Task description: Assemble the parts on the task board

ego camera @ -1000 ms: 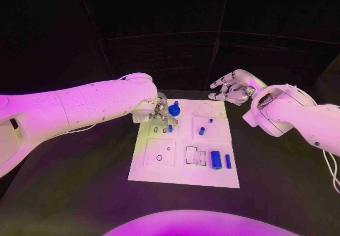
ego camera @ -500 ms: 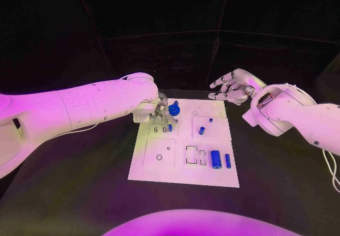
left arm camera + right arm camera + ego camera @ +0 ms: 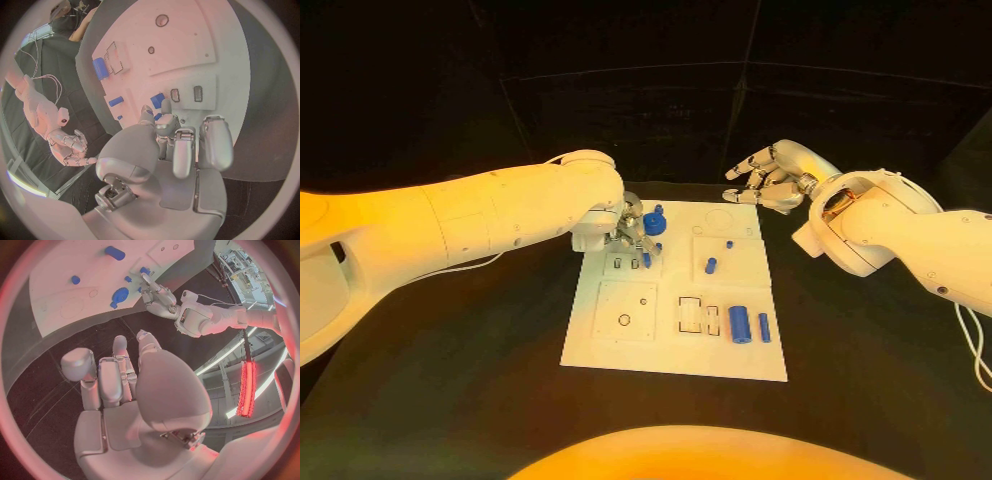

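The left robot hand (image 3: 629, 232) has stayed at about the same height over the task board (image 3: 678, 355) since a moment ago, and a small blue part (image 3: 646, 260) pinched in its fingers looks nearly seated near the board's far left corner. I count 1 board and about 8 blue parts. The right robot hand (image 3: 773, 178) waits beyond the board above the black surface (image 3: 444, 380), fingers apart, holding nothing.
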`<move>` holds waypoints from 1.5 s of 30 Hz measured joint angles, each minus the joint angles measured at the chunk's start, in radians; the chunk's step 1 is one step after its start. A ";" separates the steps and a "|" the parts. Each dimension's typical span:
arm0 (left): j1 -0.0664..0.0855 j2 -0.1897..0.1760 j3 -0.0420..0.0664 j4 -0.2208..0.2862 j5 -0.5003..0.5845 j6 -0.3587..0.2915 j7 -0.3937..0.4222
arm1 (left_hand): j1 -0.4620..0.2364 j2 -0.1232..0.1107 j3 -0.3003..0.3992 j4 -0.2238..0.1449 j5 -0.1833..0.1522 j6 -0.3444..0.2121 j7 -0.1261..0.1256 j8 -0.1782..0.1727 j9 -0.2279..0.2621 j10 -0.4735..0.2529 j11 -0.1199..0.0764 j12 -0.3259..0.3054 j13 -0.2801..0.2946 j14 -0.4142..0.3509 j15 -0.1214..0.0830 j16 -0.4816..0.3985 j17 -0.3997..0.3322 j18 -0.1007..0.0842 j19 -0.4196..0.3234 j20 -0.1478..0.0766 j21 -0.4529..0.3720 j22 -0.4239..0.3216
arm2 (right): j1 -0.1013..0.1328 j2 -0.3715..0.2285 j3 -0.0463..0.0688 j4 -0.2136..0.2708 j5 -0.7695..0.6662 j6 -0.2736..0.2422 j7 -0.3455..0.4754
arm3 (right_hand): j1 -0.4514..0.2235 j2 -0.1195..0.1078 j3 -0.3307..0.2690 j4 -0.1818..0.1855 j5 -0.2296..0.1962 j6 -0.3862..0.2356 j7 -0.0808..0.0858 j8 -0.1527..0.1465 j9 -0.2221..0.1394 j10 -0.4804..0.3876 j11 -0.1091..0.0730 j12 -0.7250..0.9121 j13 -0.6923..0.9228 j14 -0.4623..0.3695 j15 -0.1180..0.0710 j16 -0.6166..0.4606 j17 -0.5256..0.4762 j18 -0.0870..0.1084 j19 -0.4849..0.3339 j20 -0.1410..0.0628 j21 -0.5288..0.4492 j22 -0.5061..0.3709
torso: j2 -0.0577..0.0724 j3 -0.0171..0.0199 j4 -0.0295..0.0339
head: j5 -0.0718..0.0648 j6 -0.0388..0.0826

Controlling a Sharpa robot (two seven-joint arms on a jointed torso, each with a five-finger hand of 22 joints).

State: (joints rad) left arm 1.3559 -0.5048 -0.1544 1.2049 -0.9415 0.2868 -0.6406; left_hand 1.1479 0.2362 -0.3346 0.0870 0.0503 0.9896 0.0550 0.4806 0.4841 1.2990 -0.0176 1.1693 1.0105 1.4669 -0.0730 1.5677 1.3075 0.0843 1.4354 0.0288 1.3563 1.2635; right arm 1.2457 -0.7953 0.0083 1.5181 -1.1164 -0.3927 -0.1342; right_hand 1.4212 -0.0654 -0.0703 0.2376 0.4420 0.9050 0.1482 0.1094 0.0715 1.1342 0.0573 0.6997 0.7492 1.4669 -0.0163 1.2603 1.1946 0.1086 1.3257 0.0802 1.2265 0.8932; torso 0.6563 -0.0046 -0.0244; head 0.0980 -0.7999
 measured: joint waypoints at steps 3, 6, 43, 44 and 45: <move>-0.001 0.001 0.000 -0.002 0.000 0.002 0.000 | 0.005 -0.005 0.007 -0.007 0.000 -0.004 0.004 0.000 0.005 0.000 0.000 0.000 0.000 0.000 0.000 0.000 0.000 0.000 0.000 0.000 0.000 0.001 | 0.000 0.001 0.000 -0.001 0.001 0.002 0.000 | 0.000 0.000 -0.003 0.003 0.000 0.000 0.000 0.000 0.000 0.000 0.000 0.000 0.000 0.000 0.000 0.000 0.000 0.000 0.000 0.000 0.000 0.000 | 0.000 0.0001 0.0000 | 0.000 0.000; -0.002 0.002 0.000 -0.002 0.000 0.003 0.000 | 0.005 -0.005 0.010 -0.010 0.000 -0.004 0.004 0.000 0.008 0.000 0.000 0.000 0.000 0.000 0.000 0.000 0.000 0.000 0.000 0.000 0.000 0.002 | 0.000 0.002 0.000 -0.002 0.002 0.003 0.000 | 0.000 0.000 -0.003 0.003 0.000 0.000 0.000 0.000 0.000 0.000 0.000 0.000 -0.001 0.000 0.000 0.000 0.000 0.000 0.000 0.000 0.000 0.000 | 0.000 0.0004 0.0000 | -0.001 0.000; -0.005 -0.027 0.001 0.038 0.006 -0.028 0.012 | 0.116 -0.004 0.254 -0.171 0.020 -0.052 0.002 -0.023 0.072 -0.023 -0.001 -0.054 -0.025 -0.004 -0.004 0.000 0.000 0.000 -0.004 0.004 0.004 0.009 | 0.000 0.013 0.000 -0.011 0.013 0.012 0.001 | 0.000 0.000 -0.003 0.003 0.000 0.000 0.000 0.000 0.000 0.000 0.000 0.000 -0.003 0.000 0.000 0.000 0.000 0.000 0.000 0.000 0.000 0.000 | 0.001 -0.0005 -0.0001 | -0.002 -0.006; -0.006 -0.033 0.001 0.042 0.010 -0.033 0.012 | 0.085 -0.020 0.328 -0.210 0.020 -0.052 0.002 -0.023 0.078 -0.021 0.001 -0.054 -0.025 -0.004 -0.004 0.000 0.000 0.000 -0.004 0.004 0.004 0.010 | 0.000 0.014 0.000 -0.012 0.013 0.012 0.001 | 0.000 0.000 -0.003 0.003 0.000 0.000 0.000 0.000 0.000 0.000 0.000 0.000 -0.003 0.000 0.000 0.000 0.000 0.000 0.000 0.000 0.000 0.000 | 0.001 -0.0004 0.0000 | -0.002 -0.006; -0.006 -0.037 0.001 0.044 0.013 -0.037 0.012 | 0.066 -0.035 0.361 -0.213 0.020 -0.052 0.002 -0.024 0.081 -0.020 0.002 -0.054 -0.024 -0.004 -0.004 0.000 0.000 0.000 -0.004 0.004 0.004 0.010 | 0.000 0.014 0.000 -0.013 0.013 0.012 0.001 | 0.000 0.000 -0.003 0.003 0.000 0.000 0.000 0.000 0.000 0.000 0.000 0.000 -0.003 0.000 0.000 0.000 0.000 0.000 0.000 0.000 0.000 0.000 | 0.001 -0.0002 0.0000 | -0.003 -0.006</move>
State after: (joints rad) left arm 1.3496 -0.5420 -0.1538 1.2491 -0.9285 0.2495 -0.6283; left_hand 1.2144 0.2012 0.0260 -0.1257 0.0705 0.9373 0.0573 0.4570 0.5653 1.2790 -0.0156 1.1152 0.9864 1.4632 -0.0766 1.5677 1.3074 0.0843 1.4311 0.0329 1.3602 1.2737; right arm 1.2456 -0.7812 0.0082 1.5056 -1.1030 -0.3807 -0.1334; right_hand 1.4211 -0.0654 -0.0728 0.2401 0.4420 0.9050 0.1482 0.1094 0.0716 1.1342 0.0573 0.6997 0.7466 1.4669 -0.0164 1.2603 1.1947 0.1086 1.3257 0.0802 1.2265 0.8934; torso 0.6569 -0.0048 -0.0244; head 0.0952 -0.8058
